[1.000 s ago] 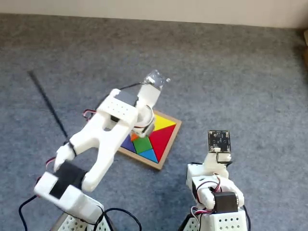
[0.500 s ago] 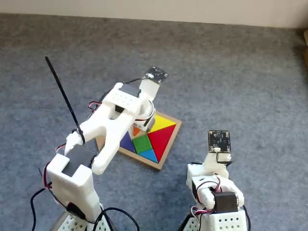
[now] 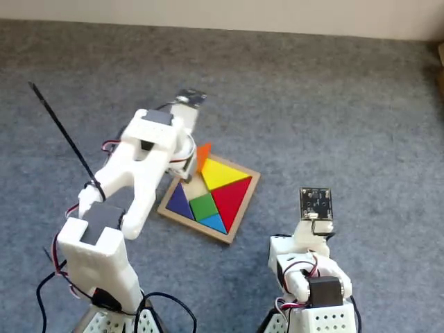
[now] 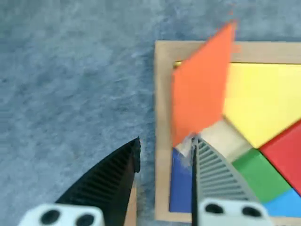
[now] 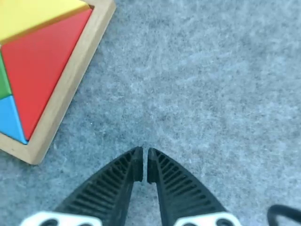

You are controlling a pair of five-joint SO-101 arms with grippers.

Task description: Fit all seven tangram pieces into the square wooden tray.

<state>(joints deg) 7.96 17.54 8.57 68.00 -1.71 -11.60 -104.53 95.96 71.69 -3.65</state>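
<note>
White plastic arms, black ribbed tool fingers, long black zip tie, perforated white bases

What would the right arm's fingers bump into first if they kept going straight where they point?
Probably only the grey carpet. The right gripper points at a bare patch, and the wooden tray lies off to one side of that line.
</note>
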